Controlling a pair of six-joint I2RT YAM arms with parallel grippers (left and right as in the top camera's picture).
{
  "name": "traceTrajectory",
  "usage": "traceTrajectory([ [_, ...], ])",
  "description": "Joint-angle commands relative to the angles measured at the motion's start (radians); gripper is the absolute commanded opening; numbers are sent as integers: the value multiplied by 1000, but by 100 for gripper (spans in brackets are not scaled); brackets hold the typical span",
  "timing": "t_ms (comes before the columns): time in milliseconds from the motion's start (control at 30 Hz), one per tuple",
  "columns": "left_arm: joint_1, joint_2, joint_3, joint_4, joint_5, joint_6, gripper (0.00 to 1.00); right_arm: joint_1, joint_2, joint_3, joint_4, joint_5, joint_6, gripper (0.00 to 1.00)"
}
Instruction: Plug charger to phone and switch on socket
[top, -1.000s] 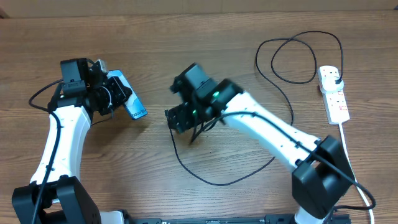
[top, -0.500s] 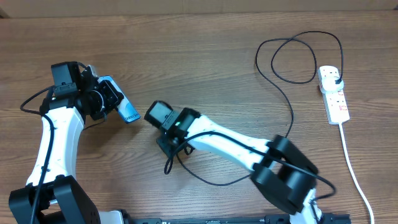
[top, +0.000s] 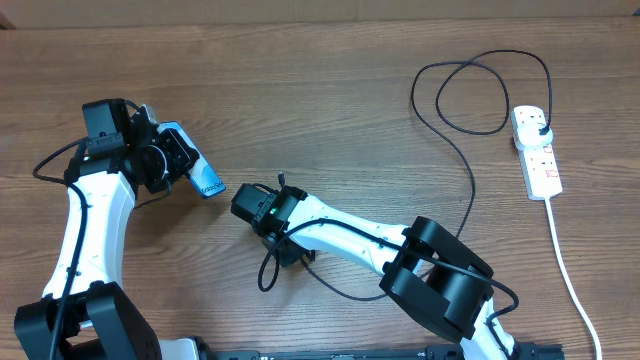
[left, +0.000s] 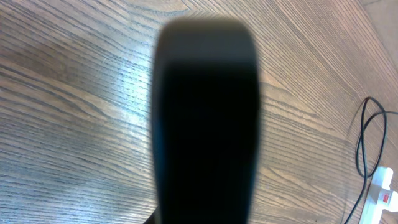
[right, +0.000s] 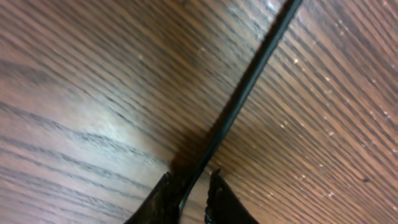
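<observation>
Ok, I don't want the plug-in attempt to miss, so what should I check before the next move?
1. Phone gripped by left end effector: ok.
2. Charger runs between the right end effector fingertips: ok.
3. Right grip firm on the charger: cannot tell.
4. Connector tip located and aimed at the phone: cannot tell.
5. Plug seated in socket: ok.
6. Socket switch position: cannot tell, too small.
</observation>
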Motion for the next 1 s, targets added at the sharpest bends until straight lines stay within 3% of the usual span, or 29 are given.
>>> traceTrajectory([
  [0, 1, -23, 11, 5, 8, -3, 5, -5, -6, -3, -25, 29, 4, 8],
  [33, 1, -23, 11, 4, 8, -3, 4, -6, -6, -3, -40, 30, 4, 4],
  [367, 1, -23, 11, 5, 8, -4, 4, -81, -6, -4, -462, 127, 0, 4],
  [533, 1, -23, 11, 4, 9, -3, 5, -155, -6, -3, -507, 137, -3, 6],
  [567, 1, -23, 11, 4, 9, -3, 4, -172, -6, -3, -494, 137, -3, 15],
  [633, 1, -23, 11, 4, 9, -4, 4, -209, -6, -3, -457, 137, -3, 57],
  [667, 1, -23, 11, 4, 9, -4, 4, -229, -6, -2, -431, 137, -3, 66],
  [733, 1, -23, 11, 4, 8, -4, 5, -266, -6, 3, -373, 131, -1, 75],
  [967, 1, -23, 11, 4, 8, -4, 5, -373, -6, 19, -153, -16, 5, 74],
])
